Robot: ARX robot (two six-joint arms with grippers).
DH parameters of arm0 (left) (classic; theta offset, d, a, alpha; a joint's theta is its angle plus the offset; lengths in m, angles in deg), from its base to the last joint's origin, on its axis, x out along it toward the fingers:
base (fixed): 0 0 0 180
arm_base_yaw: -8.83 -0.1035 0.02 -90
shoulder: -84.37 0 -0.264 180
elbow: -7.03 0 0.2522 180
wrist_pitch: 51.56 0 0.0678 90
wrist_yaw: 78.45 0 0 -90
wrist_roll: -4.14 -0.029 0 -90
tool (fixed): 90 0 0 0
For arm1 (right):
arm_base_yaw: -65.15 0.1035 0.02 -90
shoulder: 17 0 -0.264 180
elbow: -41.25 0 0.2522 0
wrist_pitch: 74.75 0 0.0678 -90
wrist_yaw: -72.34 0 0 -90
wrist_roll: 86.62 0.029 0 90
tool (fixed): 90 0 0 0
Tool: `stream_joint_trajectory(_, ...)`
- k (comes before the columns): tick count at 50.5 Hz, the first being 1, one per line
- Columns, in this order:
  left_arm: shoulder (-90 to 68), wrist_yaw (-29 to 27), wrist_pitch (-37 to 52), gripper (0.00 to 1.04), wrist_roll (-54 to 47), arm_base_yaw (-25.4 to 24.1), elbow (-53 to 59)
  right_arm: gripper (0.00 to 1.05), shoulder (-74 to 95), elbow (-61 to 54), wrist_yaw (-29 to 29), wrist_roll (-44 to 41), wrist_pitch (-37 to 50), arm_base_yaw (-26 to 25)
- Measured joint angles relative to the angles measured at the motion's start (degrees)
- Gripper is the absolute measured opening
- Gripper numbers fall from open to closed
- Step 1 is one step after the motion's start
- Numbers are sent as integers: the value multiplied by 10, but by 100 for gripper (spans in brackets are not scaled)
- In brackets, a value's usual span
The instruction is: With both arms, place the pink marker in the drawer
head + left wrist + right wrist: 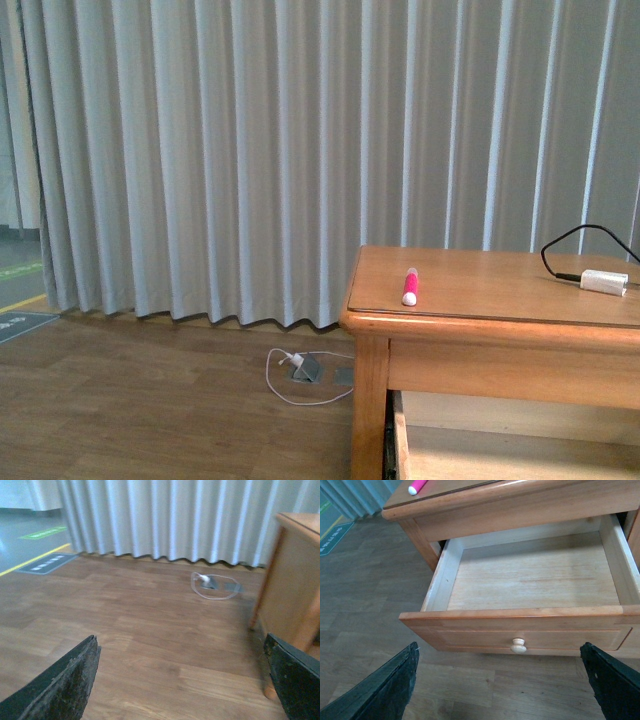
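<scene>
Nearest the cameras, both claws are released. The right claw (498, 648) has its two black fingers spread wide with nothing between them, poised just in front of the drawer (510, 613). The left claw (181, 641) is equally spread and empty, hanging over bare wooden floor beside the cabinet leg. The drawer stands pulled out, its pale interior bare and its small round knob (519, 645) facing the right wrist camera, so the opening looks ready to receive something from above. Beyond and above it, the pink marker (410, 286) lies flat on the tabletop (480, 285), near the front edge and the left corner, its white end toward the robot. It is well apart from the white adapter (604, 281) with its black cable at the far right. The marker looks light, stiff and smooth: a round plastic barrel that would probably roll at a nudge and could squirt out of a pinch made near either end. I would take it across the pink barrel at mid-length, fingers square to its long axis, with modest pressure. Behind everything hangs the grey pleated curtain (300, 150).
</scene>
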State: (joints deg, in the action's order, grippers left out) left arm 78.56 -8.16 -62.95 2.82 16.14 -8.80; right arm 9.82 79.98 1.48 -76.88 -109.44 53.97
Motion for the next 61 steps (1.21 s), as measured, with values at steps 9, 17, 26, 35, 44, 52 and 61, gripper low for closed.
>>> stream_joint_trajectory(9, -132, 7, 48, 99, -4, 37, -83, 96, 0, 0, 0, 0, 0, 0)
stream_joint_trajectory(17, -278, 67, 115, 99, -13, 27, -202, 96, 0, 0, 0, 0, 0, 0)
stream_joint_trajectory(26, -472, 105, 150, 99, -8, 21, -316, 96, 0, 0, 0, 0, 0, 0)
stream_joint_trajectory(35, -664, 119, 161, 99, 5, 50, -437, 96, 0, 0, 0, 0, 0, 0)
stream_joint_trajectory(44, -845, 129, 171, 99, 2, 116, -613, 96, 0, 0, 0, 0, 0, 0)
stream_joint_trajectory(52, -953, 139, 148, 99, 0, 157, -744, 96, 0, 0, 0, 0, 0, 0)
stream_joint_trajectory(61, -1069, 153, 103, 99, 0, 190, -887, 96, 0, 0, 0, 0, 0, 0)
